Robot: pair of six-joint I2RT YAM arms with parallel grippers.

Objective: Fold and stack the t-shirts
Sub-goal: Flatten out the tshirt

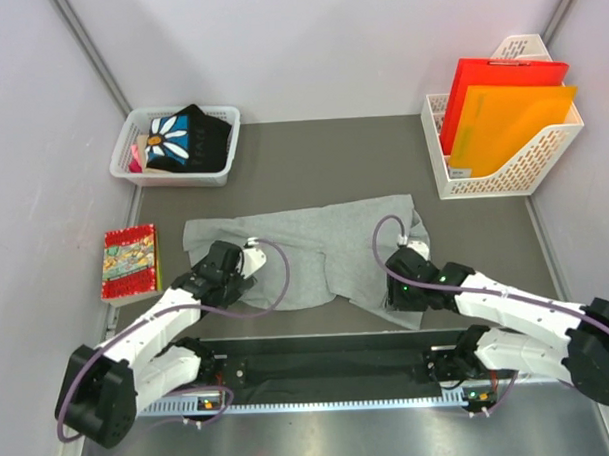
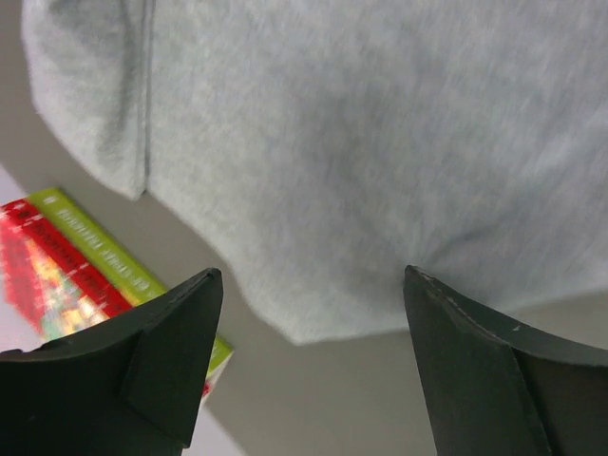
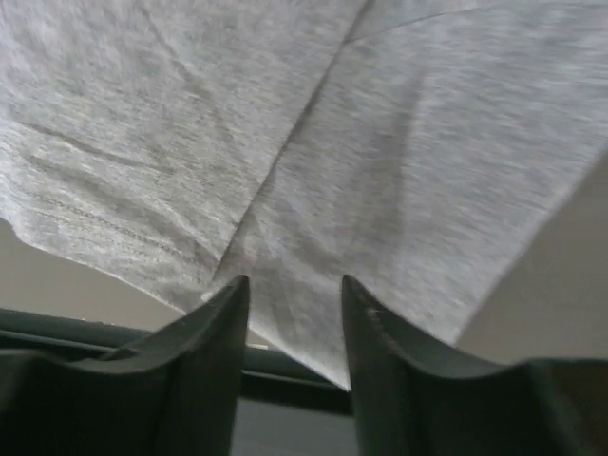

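A light heather-grey t-shirt point(image 1: 315, 250) lies spread out flat in the middle of the table. My left gripper point(image 1: 224, 274) hovers over its near left part. In the left wrist view this gripper point(image 2: 312, 274) is wide open, with the shirt's near edge point(image 2: 361, 190) just ahead of its fingertips and nothing between them. My right gripper point(image 1: 399, 290) is at the shirt's near right corner. Its jaws point(image 3: 294, 280) stand apart with that corner of grey cloth point(image 3: 313, 190) lying between them. The black t-shirt with the white daisy point(image 1: 186, 140) sits bundled in a basket at the back left.
The white basket point(image 1: 224, 115) stands at the back left. A red patterned flat packet point(image 1: 130, 262) point(image 2: 66, 256) lies left of the grey shirt. A white file rack point(image 1: 527, 165) with red and orange folders stands at the back right. A black rail point(image 1: 329, 352) point(image 3: 285, 366) runs along the near edge.
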